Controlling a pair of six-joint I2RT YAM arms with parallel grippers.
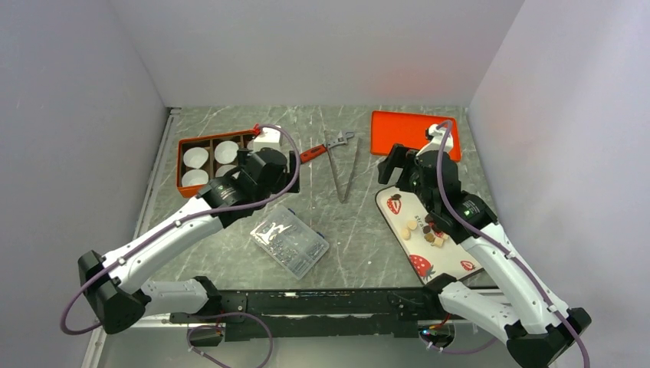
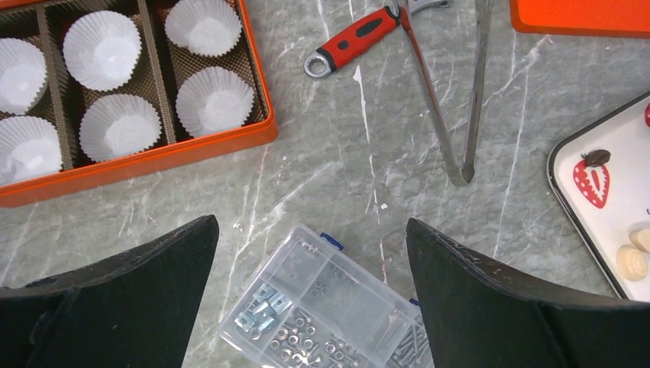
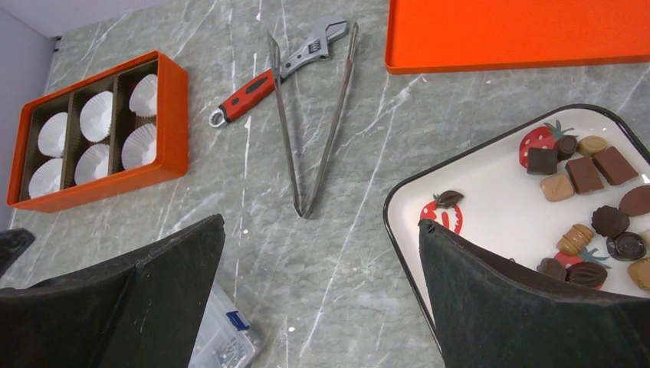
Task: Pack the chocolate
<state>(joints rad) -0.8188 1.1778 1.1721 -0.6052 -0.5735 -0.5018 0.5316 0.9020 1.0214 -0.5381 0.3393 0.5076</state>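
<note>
- the left claw (image 2: 310, 230) is released, its fingers wide apart and holding nothing; a clear box of screws (image 2: 322, 307) lies below, between the fingers.
- ahead of it and to the left, an orange box (image 2: 153, 157) holds white paper cups (image 2: 102, 49).
- the right claw (image 3: 320, 224) is released too, and empty.
- the chocolate (image 3: 584, 175) sits loosely grouped on a white tray (image 3: 490, 192), just right of the right claw's right finger.
- metal tongs (image 3: 302, 208) and a red-handled wrench (image 3: 253, 96) lie ahead of the right claw.

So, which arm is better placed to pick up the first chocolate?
The right: right gripper hangs open at the white tray's edge, near the chocolate; left gripper is over the parts box, farther away.
</note>
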